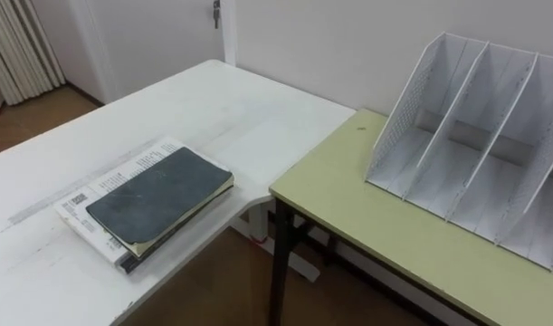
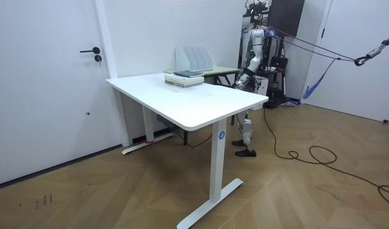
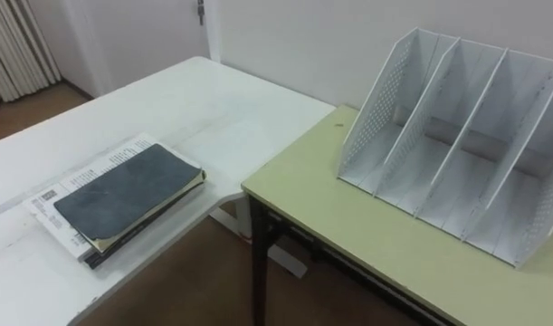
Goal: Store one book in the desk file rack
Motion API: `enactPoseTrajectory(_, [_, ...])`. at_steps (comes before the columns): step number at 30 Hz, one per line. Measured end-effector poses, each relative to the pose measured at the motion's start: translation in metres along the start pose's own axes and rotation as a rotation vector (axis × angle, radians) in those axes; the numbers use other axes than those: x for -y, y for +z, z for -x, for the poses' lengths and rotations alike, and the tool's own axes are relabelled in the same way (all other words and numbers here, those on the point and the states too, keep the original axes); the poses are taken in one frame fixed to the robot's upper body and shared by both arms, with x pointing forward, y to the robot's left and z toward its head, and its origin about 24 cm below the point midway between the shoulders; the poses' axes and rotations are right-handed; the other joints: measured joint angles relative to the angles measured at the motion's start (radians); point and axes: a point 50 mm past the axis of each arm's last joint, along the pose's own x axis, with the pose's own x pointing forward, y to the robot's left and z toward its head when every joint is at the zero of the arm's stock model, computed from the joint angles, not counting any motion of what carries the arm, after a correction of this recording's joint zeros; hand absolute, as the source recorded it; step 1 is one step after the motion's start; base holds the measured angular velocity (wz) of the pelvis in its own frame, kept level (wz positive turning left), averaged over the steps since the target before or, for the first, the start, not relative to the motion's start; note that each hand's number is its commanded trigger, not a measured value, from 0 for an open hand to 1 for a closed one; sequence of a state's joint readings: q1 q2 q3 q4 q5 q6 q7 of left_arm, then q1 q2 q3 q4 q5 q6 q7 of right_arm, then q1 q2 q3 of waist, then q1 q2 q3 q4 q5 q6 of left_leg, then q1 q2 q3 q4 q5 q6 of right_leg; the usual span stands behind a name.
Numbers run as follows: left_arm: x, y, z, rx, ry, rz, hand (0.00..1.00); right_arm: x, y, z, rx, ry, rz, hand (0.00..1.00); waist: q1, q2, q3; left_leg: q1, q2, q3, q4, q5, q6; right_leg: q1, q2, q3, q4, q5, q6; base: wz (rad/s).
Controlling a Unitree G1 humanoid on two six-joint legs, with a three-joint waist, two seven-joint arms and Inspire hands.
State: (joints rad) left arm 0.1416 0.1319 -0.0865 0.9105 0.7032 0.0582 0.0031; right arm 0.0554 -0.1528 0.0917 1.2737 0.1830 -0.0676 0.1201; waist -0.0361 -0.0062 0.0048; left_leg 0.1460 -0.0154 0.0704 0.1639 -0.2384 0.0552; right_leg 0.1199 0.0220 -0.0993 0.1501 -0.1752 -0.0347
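Two stacked books (image 1: 154,204), dark atop white, lie at the white table's (image 1: 213,109) corner beside the green table (image 1: 367,208), which carries one file rack (image 1: 480,145). Whether the left hand (image 2: 239,80) is clenched cannot be told.

Left side: desk (image 1: 213,109) is running back toward the wall (image 1: 330,45). Right side: side table (image 1: 385,226) is standing with its near corner close beside the desk; cannot tell if they are touching. Stack of books (image 1: 154,204) is lying on the desk by its near edge. The top book (image 1: 163,195) is resting flat on the lower book (image 1: 90,204), which is sticking out at the left. File rack (image 1: 475,145) is standing upright on the side table toward its back right, slots opening front-left, wall right behind. Rack and stack are sitting well apart. Door (image 2: 48,83) is standing beyond the desk's far end.
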Motion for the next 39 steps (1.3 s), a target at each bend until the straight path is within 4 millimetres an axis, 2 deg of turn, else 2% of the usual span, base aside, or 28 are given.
enactPoseTrajectory(5, [-0.01,0.041,0.001,0.185,0.06,-0.123,0.0,-0.001,0.005,0.0,0.02,0.022,0.009,0.0,-0.025,-0.004,0.0036,-0.003,0.0,0.009,0.001,0.0,0.0,-0.002,0.0,0.004,0.0,0.0,0.0,-0.01])
enactPoseTrajectory(12, [-0.021,0.084,0.012,0.378,0.167,-0.344,0.0,-0.003,0.014,-0.001,0.059,0.038,0.083,0.0,-0.05,0.0,0.0004,-0.016,0.0,0.007,0.004,0.0,0.0,-0.016,0.001,0.013,0.0,0.0,0.0,0.0])
enactPoseTrajectory(15, [-0.025,0.106,0.023,0.48,0.24,-0.419,0.0,-0.004,0.016,-0.002,0.06,0.041,0.103,0.0,-0.048,0.0,0.0007,-0.009,0.0,0.006,0.004,0.001,0.0,-0.016,0.001,0.015,0.0,0.0,0.0,0.0])
enactPoseTrajectory(20, [-0.045,0.148,0.055,0.693,0.463,-0.503,0.0,-0.004,0.017,-0.002,0.062,0.039,0.11,0.0,-0.054,0.0,0.0019,-0.013,0.0,0.006,0.004,0.001,0.0,-0.016,0.001,0.013,0.001,0.001,-0.001,0.0])
enactPoseTrajectory(22, [-0.05,0.159,0.063,0.76,0.525,-0.507,0.0,-0.004,0.019,-0.002,0.065,0.04,0.118,0.0,-0.054,0.001,0.0023,-0.015,0.001,0.006,0.004,0.001,0.0,-0.015,0.001,0.01,0.001,0.001,-0.001,0.0])
enactPoseTrajectory(29, [-0.072,0.17,0.087,0.896,0.733,-0.491,0.0,-0.002,0.019,-0.002,0.065,0.016,0.124,0.0,-0.067,0.008,0.0012,-0.011,0.002,0.0,0.006,0.001,0.0,-0.016,0.001,0.003,0.0,0.002,-0.002,0.02])
enactPoseTrajectory(33, [-0.079,0.172,0.09,0.925,0.813,-0.496,0.0,-0.001,0.018,-0.002,0.062,-0.004,0.114,0.0,-0.066,0.017,-0.0007,-0.01,0.001,0.001,0.006,0.001,0.0,-0.013,0.001,0.008,0.001,0.002,-0.002,0.0])
enactPoseTrajectory(34, [-0.082,0.17,0.091,0.924,0.838,-0.483,0.0,0.0,0.017,-0.002,0.062,-0.01,0.11,0.0,-0.066,0.017,0.0019,-0.01,0.002,0.001,0.006,0.001,0.0,-0.011,0.003,0.009,0.001,0.003,-0.002,-0.03])
enactPoseTrajectory(36, [-0.087,0.168,0.091,0.918,0.874,-0.468,0.0,0.0,0.015,-0.002,0.059,-0.014,0.096,0.0,-0.063,0.022,0.0021,-0.01,0.002,0.002,0.006,0.001,-0.001,-0.008,0.004,0.012,-0.001,0.003,-0.003,0.0])
enactPoseTrajectory(39, [-0.097,0.165,0.093,0.907,0.94,-0.454,0.0,0.003,0.011,-0.001,0.048,-0.033,0.063,0.0,-0.063,0.034,-0.0016,-0.01,0.002,0.002,0.005,0.001,-0.001,-0.015,0.005,0.016,-0.01,0.005,-0.002,0.0])
